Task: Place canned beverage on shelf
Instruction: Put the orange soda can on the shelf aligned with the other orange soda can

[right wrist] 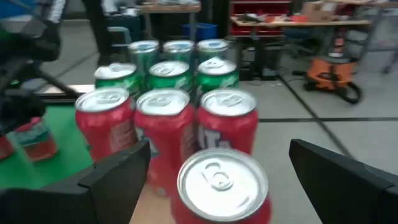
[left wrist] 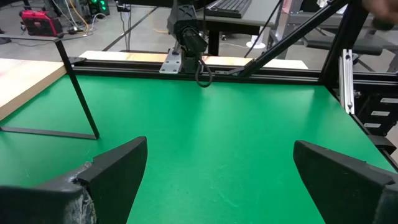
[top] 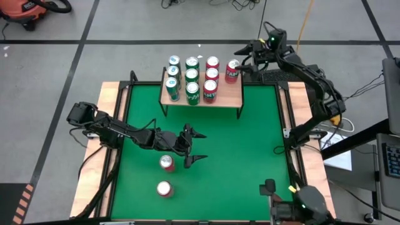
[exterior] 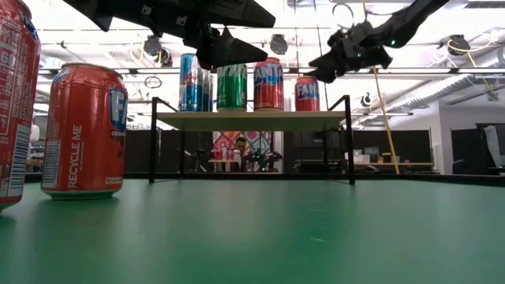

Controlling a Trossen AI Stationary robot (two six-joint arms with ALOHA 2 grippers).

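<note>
The shelf [top: 232, 94], a low stand with a light wooden top on thin black legs, stands at the table's far edge. Several red and green cans [top: 192, 78] stand upright on it in rows. One more red can [top: 232, 70] stands on its base at the shelf's far right corner. My right gripper [top: 241, 60] is open just above and behind this can [right wrist: 222, 183], with a finger at either side and a gap to each. My left gripper [top: 199, 147] hangs open over the green table top, beside a red can [top: 167, 164] that stands on the table.
A second red can [top: 164, 189] stands on the table nearer the front edge. Both loose cans [exterior: 83, 130] are at the near left in the low view. Bare green table top [top: 250, 137] lies between the shelf and the front edge. Black frame rails [left wrist: 186, 62] border the table.
</note>
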